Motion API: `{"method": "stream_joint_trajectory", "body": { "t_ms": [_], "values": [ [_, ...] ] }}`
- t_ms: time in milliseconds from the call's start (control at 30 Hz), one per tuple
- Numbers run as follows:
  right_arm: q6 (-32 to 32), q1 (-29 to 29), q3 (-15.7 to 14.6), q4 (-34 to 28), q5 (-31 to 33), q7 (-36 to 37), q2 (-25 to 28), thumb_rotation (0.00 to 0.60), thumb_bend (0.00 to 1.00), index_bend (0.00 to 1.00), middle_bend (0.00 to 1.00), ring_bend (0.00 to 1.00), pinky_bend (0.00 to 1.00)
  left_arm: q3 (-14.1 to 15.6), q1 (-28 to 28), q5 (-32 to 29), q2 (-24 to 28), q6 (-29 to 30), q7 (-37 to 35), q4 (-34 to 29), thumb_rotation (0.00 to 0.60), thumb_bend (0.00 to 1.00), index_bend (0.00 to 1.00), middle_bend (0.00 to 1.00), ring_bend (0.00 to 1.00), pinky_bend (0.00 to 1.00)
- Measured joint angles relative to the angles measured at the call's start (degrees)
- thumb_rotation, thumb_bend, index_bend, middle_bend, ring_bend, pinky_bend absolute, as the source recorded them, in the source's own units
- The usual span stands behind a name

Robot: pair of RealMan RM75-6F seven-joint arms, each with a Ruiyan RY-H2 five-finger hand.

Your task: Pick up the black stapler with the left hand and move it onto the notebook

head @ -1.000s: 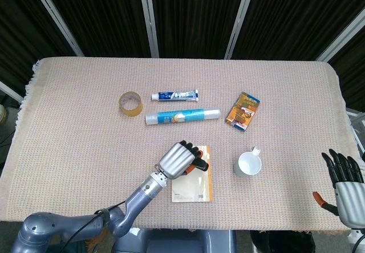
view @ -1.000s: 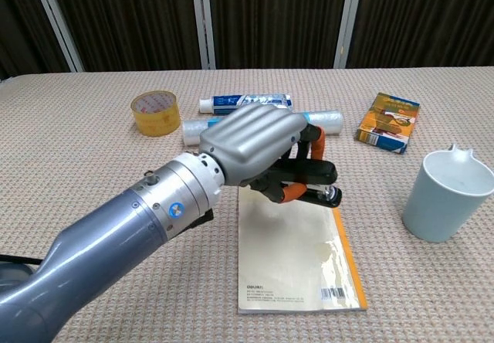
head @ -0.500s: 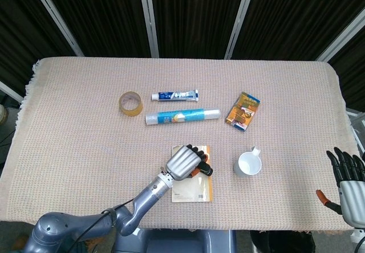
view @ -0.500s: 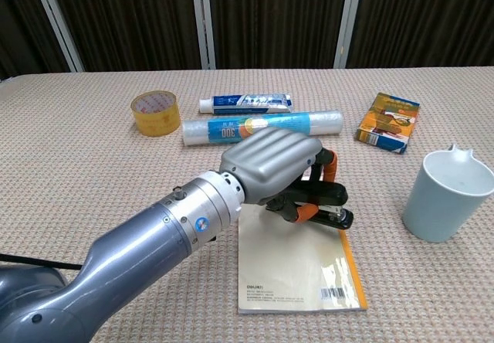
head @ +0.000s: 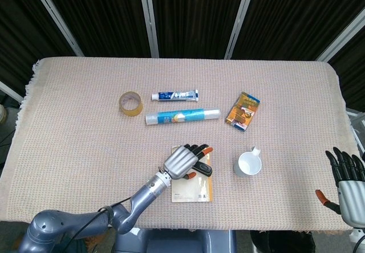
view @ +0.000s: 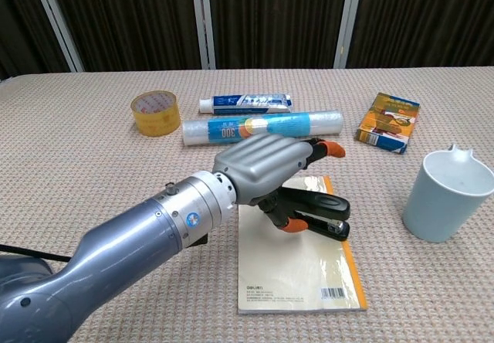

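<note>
The black stapler (view: 320, 212) lies on the upper part of the tan notebook (view: 297, 273), near the table's front. My left hand (view: 258, 165) hovers over it with its fingers stretched out above the stapler and its thumb down beside it, no longer wrapped around it. The head view shows the same: the left hand (head: 181, 162) covers the notebook's (head: 194, 191) top left corner, and the stapler (head: 203, 168) shows just past its fingers. My right hand (head: 348, 179) hangs past the table's right front corner, fingers spread and holding nothing.
A white cup (view: 448, 195) stands right of the notebook. Behind it lie a roll of film (view: 231, 130), a toothpaste tube (view: 245, 102), a yellow tape roll (view: 155, 112) and an orange box (view: 388, 122).
The left hand lowered the stapler onto the notebook, then uncurled its fingers and let go. The right hand barely moved.
</note>
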Motion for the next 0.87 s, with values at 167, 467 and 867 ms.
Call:
{"method": "stream_joint_trajectory", "body": {
  "t_ms": [167, 467, 867],
  "values": [
    [0.6, -0.1, 1.0, 0.4, 1.2, -1.5, -0.9, 0.6, 0.15, 0.0, 0.0, 0.0, 0.0, 0.0, 2.0, -0.4, 5.3, 1.6, 0.0, -6.2, 0.6, 0.17, 0.0, 0.0, 0.02, 0.14],
    [-2.8, 1.5, 3.1, 0.3, 6.2, -4.2, -2.2, 0.6, 0.15, 0.0, 0.0, 0.0, 0.0, 4.4, 14.1, 2.7, 24.5, 18.0, 3.1, -22.5, 0.6, 0.17, 0.0, 0.0, 0.0, 0.08],
    [-6.9, 3.8, 1.8, 1.2, 6.1, -12.0, -6.8, 0.6, 0.12, 0.0, 0.0, 0.0, 0.0, 12.5, 36.6, -5.0, 43.0, 36.3, 7.3, -33.5, 0.6, 0.17, 0.0, 0.0, 0.0, 0.12]
  ]
}}
